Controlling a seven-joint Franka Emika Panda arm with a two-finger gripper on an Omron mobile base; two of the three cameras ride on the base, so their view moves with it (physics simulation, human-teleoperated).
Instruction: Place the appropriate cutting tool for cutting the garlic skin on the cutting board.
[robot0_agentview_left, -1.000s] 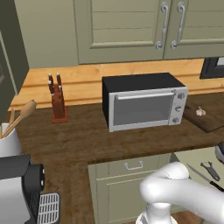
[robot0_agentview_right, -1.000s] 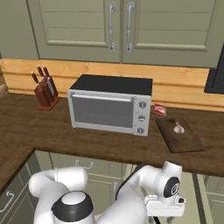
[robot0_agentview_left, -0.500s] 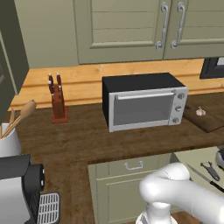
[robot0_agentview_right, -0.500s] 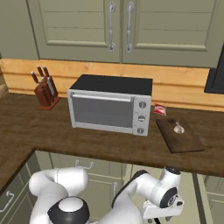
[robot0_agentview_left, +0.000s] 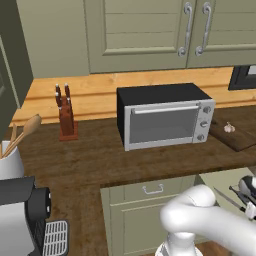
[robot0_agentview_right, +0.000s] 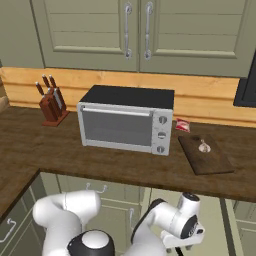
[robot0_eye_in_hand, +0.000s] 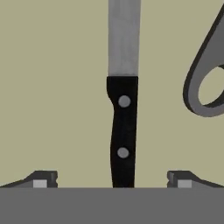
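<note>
- A dark wood counter (robot0_agentview_left: 100, 155) runs under pale green wall cabinets (robot0_agentview_right: 135, 30), with a lighter wood backsplash strip behind it.
- A silver-fronted toaster oven (robot0_agentview_right: 125, 125) with a black top sits on the counter; a wooden knife block (robot0_agentview_left: 66, 117) with reddish-brown handles stands well to its left.
- The cutting board (robot0_agentview_right: 205, 155) lies flat on the counter just to the right of the toaster oven, and the garlic (robot0_agentview_right: 204, 146) rests on it.
- The right base view shows the whole board, plus a small red packet (robot0_agentview_right: 182, 125) behind it against the backsplash; the left base view cuts the board off at the frame's right edge.
- The left base view adds a white jar (robot0_agentview_left: 10, 160) of wooden utensils and a dark coffee machine (robot0_agentview_left: 22, 215) at the near left.
- In the left base view the knife (robot0_agentview_left: 227, 198) lies on a pale green surface low at the right, beside a dark Y-shaped peeler (robot0_agentview_left: 240, 195).
- The hand view shows that knife from close above: the black handle with two rivets points toward the camera, the silver blade runs away from it, and the peeler's grey handle end, with a hole in it, lies to one side.
- The gripper (robot0_eye_in_hand: 112, 179) is spread wide and holds nothing; the handle end lies between the two fingertips (robot0_eye_in_hand: 41, 179), clear of both.
</note>
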